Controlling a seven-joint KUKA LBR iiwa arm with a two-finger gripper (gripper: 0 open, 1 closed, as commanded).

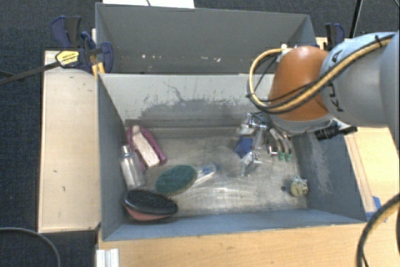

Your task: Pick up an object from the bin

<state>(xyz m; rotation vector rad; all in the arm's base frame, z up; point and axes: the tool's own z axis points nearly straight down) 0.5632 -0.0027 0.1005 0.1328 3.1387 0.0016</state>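
My gripper (pixel 255 153) hangs over the right-middle of the bin floor, below the orange wrist cover. A small blue thing (pixel 243 148) shows right against its left side; whether it is gripped or lies on the floor beneath cannot be made out. A dark green round scrubber with a clear handle (pixel 176 179) lies on the floor to the gripper's left. To its right, near the right wall, a small yellowish-green lump (pixel 298 186) rests on the floor.
Along the left wall lie a pink and purple block (pixel 147 146), a clear little bottle (pixel 130 169) and a black oval brush on a pink base (pixel 150 204). The arm comes in over the bin's right rim.
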